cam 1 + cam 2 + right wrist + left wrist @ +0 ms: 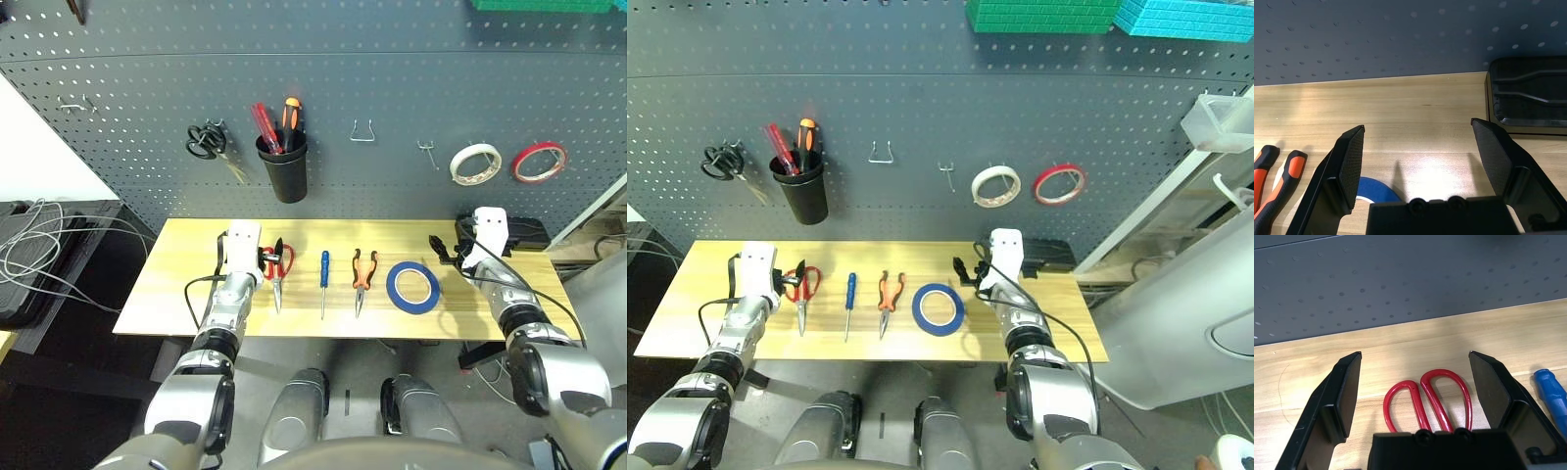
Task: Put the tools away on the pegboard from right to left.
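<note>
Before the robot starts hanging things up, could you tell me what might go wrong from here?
1. The blue tape ring lies flat on the table; the open right gripper could push it along instead of lifting it.
2. The pliers lie close beside the ring and might get nudged.
3. The open left gripper hovers over the red-handled scissors, the leftmost tool; taking them first would break the right-to-left order.

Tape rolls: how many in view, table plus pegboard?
3. Blue tape ring lies flat on the table, right of the pliers. White roll and red roll hang side by side on the pegboard, upper right. None seems hidden.
</note>
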Tool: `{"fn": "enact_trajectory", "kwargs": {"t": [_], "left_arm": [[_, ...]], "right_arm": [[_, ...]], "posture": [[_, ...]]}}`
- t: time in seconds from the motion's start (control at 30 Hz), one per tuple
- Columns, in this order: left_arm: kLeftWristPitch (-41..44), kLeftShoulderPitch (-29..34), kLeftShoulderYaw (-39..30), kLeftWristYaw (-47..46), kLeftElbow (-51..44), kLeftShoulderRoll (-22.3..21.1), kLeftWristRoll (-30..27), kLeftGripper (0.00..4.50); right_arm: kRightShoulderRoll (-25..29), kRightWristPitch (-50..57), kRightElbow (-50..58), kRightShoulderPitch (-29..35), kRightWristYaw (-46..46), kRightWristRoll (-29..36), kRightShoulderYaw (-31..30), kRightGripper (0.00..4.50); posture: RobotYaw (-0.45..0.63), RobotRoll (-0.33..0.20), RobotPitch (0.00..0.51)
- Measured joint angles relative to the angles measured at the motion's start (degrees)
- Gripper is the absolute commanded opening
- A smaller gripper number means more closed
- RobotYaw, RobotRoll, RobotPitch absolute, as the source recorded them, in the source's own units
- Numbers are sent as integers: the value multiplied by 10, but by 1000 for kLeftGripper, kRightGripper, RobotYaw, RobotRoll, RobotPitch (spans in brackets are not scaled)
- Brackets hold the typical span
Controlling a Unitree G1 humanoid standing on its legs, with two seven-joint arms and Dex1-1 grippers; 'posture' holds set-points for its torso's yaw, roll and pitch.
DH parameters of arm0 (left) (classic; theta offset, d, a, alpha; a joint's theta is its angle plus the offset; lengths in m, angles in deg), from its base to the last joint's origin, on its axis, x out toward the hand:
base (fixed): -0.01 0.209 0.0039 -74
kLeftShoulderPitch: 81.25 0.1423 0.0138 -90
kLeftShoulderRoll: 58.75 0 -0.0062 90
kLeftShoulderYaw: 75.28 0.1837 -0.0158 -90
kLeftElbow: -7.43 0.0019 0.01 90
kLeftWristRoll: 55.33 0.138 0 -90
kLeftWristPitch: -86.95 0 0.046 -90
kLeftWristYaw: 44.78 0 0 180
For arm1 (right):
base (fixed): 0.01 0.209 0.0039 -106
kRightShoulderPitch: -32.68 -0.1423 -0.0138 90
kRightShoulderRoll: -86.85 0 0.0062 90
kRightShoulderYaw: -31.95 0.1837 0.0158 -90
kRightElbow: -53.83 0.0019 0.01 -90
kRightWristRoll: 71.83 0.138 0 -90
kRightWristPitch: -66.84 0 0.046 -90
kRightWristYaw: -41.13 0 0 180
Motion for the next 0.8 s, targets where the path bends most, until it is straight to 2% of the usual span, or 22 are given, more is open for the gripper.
{"fn": "enact_trajectory", "kwargs": {"t": [0.43,0.8], "left_arm": [[-1,16,2,26,-32,0,-3,4474],[36,42,47,92,-119,-2,15,4474]], "right_arm": [[1,-16,19,0,-17,0,0,4500],[-1,94,60,18,-55,-9,-45,4500]], "posture": [[96,0,126],[101,0,167]]}}
